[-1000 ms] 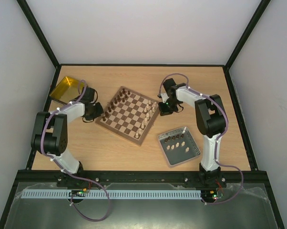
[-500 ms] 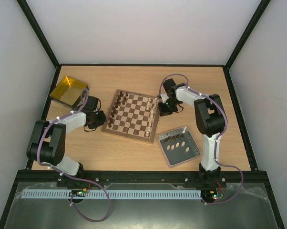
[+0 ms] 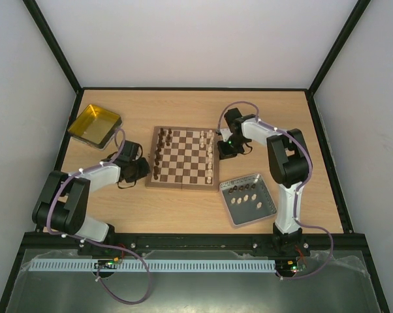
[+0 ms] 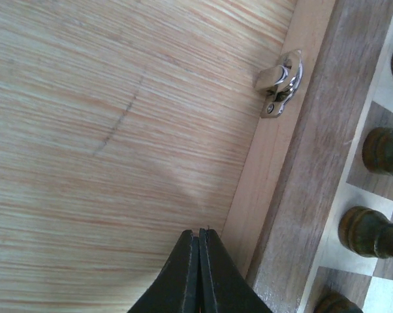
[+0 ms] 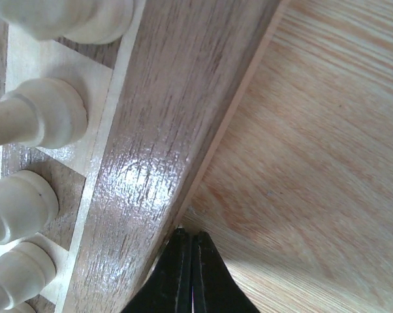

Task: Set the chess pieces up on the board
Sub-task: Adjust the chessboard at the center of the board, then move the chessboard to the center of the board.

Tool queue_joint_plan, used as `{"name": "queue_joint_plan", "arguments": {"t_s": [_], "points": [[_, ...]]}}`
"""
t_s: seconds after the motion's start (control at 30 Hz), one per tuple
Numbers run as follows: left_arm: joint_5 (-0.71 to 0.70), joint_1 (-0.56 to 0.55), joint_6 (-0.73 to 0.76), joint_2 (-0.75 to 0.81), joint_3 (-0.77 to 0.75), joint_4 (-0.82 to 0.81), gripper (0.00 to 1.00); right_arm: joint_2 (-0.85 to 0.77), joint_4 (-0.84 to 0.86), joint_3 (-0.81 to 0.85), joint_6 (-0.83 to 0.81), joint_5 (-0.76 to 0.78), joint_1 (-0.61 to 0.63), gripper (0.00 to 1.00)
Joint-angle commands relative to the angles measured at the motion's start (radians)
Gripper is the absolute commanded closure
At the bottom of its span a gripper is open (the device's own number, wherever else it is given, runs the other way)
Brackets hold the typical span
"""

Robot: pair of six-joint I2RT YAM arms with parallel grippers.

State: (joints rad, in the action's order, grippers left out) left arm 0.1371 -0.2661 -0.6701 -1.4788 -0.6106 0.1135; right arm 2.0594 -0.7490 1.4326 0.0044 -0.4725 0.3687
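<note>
Chessboard (image 3: 183, 158) lying on table (image 3: 164, 212); dark chessmen (image 3: 158, 155) lining its left edge, pale chessmen (image 3: 209, 156) its right; left gripper (image 4: 198, 240), right gripper (image 5: 190, 240) both sitting closed, empty, at opposite rims

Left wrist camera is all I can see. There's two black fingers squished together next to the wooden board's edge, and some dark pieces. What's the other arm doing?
Observer: The right arm's fingers are closed too, with their tips right at the opposite edge of the board.
Operator: Are there pieces on that side?
Observer: Yes, a row of pale pieces stands just inside that edge.
Operator: Are any pieces not on the board?
Observer: Some spare pieces, dark and pale, sit in a grey tray on the table beside the board's near right corner.
</note>
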Motion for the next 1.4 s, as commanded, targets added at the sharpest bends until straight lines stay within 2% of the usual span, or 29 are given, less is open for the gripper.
{"name": "queue_joint_plan", "arguments": {"t_s": [0.0,0.43,0.73,1.2,1.37], "points": [[0.045,-0.047,-0.030,0.004,0.046,0.050,0.98,-0.004,-0.029,-0.057,-0.023,-0.041,0.012,0.98],[0.012,-0.070,-0.033,0.045,0.098,0.050,0.98,-0.042,-0.011,-0.164,-0.035,-0.055,0.038,0.98],[-0.036,-0.111,-0.078,0.154,0.189,0.084,0.98,-0.072,0.002,-0.238,-0.046,-0.041,0.052,0.98],[-0.129,-0.152,-0.112,0.199,0.198,0.150,0.97,-0.107,0.028,-0.256,-0.014,0.020,0.050,0.98],[-0.200,-0.154,-0.140,0.229,0.195,0.186,0.86,-0.107,0.030,-0.227,0.001,0.052,0.031,0.98]]}}
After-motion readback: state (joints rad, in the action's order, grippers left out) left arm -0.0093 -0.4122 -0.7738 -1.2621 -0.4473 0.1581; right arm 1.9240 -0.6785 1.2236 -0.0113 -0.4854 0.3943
